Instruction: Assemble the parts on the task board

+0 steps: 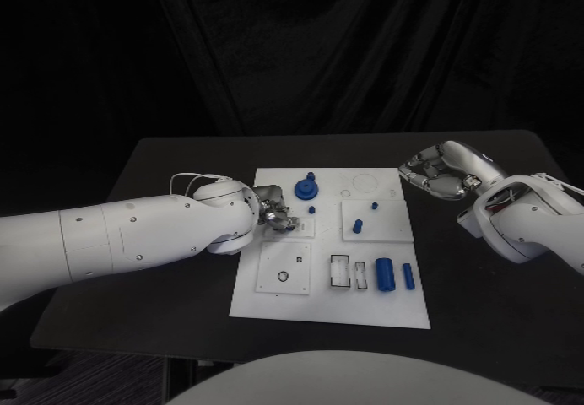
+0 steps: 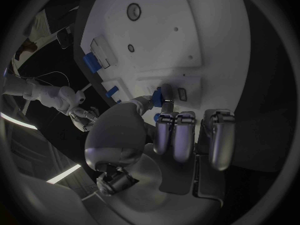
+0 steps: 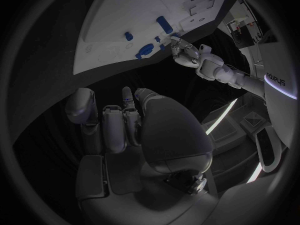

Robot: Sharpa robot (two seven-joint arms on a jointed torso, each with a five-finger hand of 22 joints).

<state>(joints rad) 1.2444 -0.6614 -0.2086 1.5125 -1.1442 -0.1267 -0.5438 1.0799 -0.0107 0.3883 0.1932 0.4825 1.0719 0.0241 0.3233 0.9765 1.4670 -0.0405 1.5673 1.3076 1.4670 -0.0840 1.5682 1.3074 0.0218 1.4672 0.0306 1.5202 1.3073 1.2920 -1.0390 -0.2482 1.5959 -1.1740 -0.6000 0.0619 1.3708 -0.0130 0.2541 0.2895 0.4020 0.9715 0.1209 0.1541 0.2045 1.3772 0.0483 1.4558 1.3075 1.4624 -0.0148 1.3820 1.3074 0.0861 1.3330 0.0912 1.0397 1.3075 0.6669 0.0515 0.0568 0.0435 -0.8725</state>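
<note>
Board point(image 1: 331, 308): blue parts point(image 1: 383, 273) on it. Left hand point(image 1: 275, 211) over its edge, fingers curled, apparently holding a blue part. Right hand point(image 1: 435, 171) beside it, curled, empty.

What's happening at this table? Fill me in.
A two-armed robot is assembling small blue parts on a white task board. Its left robot hand is down over the board's left side, close to a blue part; it apparently grips it. The right robot hand hangs off the board's upper right corner, fingers curled in. Two blue cylinders lie near the board's front right.
</note>
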